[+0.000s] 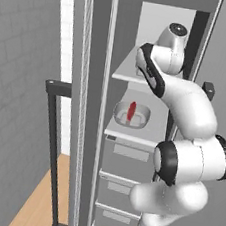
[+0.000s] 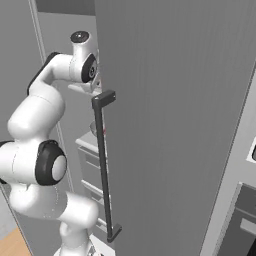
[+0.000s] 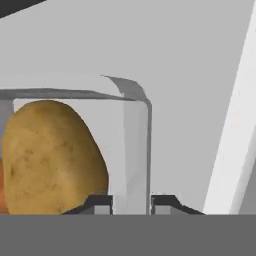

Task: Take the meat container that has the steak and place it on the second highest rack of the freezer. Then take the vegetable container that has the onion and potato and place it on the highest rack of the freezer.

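Potato [image 3: 52,157] by pincer [image 3: 131,202] up close; steak [image 1: 131,110] from left base.

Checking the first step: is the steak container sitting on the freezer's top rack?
No, the steak container sits on the second rack, below the top one.

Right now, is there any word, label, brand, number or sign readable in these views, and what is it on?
None can be read.
Freezer door: plain grey, no lettering.
Freezer drawers: pale blank panels, no print.
Meat container with the steak: no label.
Vegetable container with the potato: no label.
Arm and gripper: no brand mark visible.
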{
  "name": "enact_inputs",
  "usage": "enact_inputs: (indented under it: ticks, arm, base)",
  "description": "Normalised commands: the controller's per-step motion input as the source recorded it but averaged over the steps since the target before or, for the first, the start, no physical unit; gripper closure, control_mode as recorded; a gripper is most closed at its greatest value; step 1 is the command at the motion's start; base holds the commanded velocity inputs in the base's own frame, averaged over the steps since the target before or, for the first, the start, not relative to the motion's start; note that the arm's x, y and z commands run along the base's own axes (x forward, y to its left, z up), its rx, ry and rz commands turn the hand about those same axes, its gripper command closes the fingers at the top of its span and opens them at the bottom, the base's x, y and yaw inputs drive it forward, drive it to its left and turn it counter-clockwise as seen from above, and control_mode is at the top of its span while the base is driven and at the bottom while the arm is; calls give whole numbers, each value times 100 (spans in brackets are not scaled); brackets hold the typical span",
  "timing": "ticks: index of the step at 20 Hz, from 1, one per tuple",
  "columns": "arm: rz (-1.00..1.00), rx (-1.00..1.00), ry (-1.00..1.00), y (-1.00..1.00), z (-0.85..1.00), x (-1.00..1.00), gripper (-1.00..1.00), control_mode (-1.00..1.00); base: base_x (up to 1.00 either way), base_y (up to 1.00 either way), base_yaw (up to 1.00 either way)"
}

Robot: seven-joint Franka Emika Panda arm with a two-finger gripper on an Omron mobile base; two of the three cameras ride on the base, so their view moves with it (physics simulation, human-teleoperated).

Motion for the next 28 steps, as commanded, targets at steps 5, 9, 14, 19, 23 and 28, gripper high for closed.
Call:
enact_inputs:
  ticks: [5,9,14,19,23,28]
  arm:
    - [0,-4,-28,0,-19,-42,-100,-100]
    - [0,-3,-26,0,-8,-100,-100,-100]
    - [0,0,-15,0,5,-100,-100,-100]
    - [0,-3,0,0,-18,-100,-100,-100]
    - [0,-5,2,0,-42,-100,-100,-100]
    - [0,-9,8,4,-68,-100,-100,-100]
  base:
    - [0,0,0]
    - [0,0,0]
    - [0,0,0]
    - [0,0,0]
    - [0,0,0]
    - [0,0,0]
